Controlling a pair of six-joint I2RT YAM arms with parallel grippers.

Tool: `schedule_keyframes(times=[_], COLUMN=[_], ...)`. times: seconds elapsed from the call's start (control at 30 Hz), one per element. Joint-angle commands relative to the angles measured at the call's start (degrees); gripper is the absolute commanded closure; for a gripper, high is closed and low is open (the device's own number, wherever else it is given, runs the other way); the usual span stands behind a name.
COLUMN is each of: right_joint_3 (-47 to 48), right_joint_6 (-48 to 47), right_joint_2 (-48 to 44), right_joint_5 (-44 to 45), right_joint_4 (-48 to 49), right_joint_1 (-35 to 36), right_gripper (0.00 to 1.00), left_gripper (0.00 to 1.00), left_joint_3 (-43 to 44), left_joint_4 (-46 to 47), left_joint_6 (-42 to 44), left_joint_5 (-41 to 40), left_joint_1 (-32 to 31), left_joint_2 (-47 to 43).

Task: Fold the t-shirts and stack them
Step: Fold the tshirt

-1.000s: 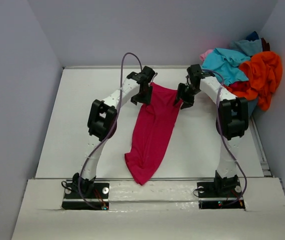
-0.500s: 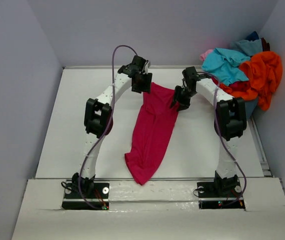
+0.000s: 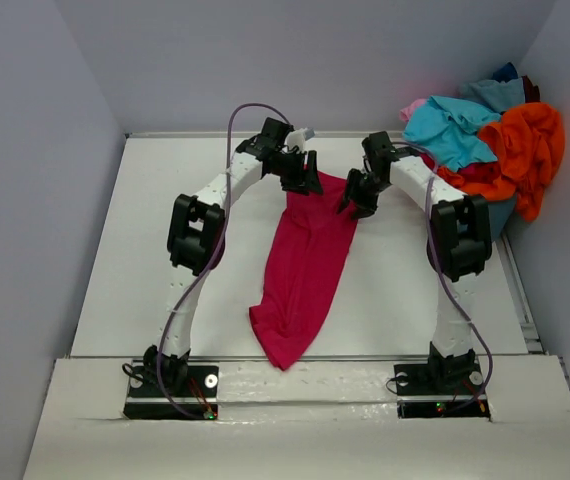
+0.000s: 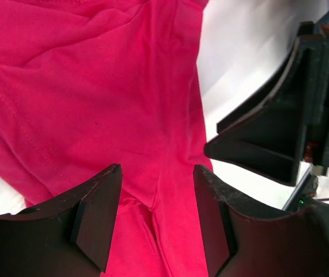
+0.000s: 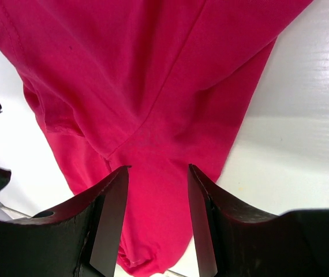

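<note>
A crimson-magenta t-shirt (image 3: 305, 262) lies on the white table as a long narrow strip, running from the far middle toward the near edge. My left gripper (image 3: 310, 181) is open just over its far left corner; in the left wrist view the cloth (image 4: 95, 86) lies between and below the spread fingers. My right gripper (image 3: 350, 198) is open over the far right corner; the right wrist view shows cloth (image 5: 153, 86) under the parted fingers. Neither holds the shirt. The right gripper's fingers (image 4: 268, 133) show in the left wrist view.
A heap of other shirts sits at the far right corner: turquoise (image 3: 450, 128), orange (image 3: 527, 145), a bit of pink (image 3: 413, 107) and dark blue (image 3: 506, 72). Grey walls close in the table on the left, back and right. The table's right edge (image 3: 522, 290) has a rail.
My left gripper has swung right onto the shirt's far left corner. The right gripper has shifted slightly up and left. The shirt's far edge has sagged a little; the rest lies unmoved.
</note>
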Motion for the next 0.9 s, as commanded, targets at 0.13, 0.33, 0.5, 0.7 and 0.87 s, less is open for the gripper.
schedule_keyframes(times=[0.13,0.33,0.5,0.7,0.87], right_joint_3=[2.2,3.2,5.3,7.8,10.4], right_joint_6=[3.6,3.8,4.1,4.1,3.9], right_joint_2=[1.8,1.2,2.5,3.9,5.6], right_joint_5=[1.1,1.2,1.8,3.1,4.4], right_joint_4=[4.2,5.2,4.6,3.4,2.5], right_joint_1=[0.5,0.5,0.5,0.5,0.5], right_gripper=[0.49,0.49,0.49,0.49,0.49], left_gripper=[0.37,0.37,0.37,0.37,0.37], left_joint_3=[-0.1,-0.7,-1.1,-1.0,0.6], left_joint_4=[0.8,-0.6,-5.1,-6.6,-8.9], left_joint_6=[-0.8,-0.7,-0.8,-1.0,-1.2], left_joint_5=[4.5,-2.2,-8.3,-9.6,-13.8], left_joint_1=[0.9,0.9,1.4,1.9,1.9], left_joint_2=[1.1,1.4,3.6,4.7,5.5])
